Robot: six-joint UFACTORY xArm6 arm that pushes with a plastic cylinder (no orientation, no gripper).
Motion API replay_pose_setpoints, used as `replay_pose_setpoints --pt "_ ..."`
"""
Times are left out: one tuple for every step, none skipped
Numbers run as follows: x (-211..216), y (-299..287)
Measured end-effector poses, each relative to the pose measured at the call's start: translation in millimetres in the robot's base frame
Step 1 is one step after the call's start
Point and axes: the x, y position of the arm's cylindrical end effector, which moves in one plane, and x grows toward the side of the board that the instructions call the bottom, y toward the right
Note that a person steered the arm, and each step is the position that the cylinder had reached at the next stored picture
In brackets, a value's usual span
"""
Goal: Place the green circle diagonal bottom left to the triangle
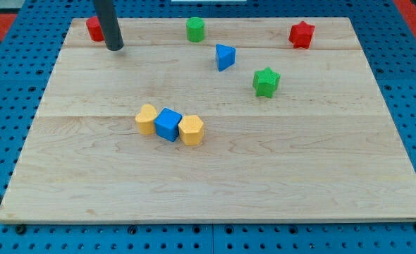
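The small green wooden cylinder block (195,29), probably light and easily slid, is seen right of my tip (114,48). It is best pushed low on its upper side, toward the blue wooden triangle block (225,56). My tip is touching nothing; there are no jaws.

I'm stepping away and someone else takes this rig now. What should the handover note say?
My tip rests at the board's top left, beside a red block, touching no task block.
The green circle sits near the view's top, up and left of the blue triangle.
Done: nothing visible yet.
Left: push the green circle down the view, to the triangle's bottom left. The yellow-blue-yellow row lies lower, probably out of the way.
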Motion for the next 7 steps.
replay_pose_setpoints --pt "1 53" --pt "-12 117" --pt "-10 170" --pt "-22 185" --pt "-64 197" --pt "-77 120" --pt "-31 106"
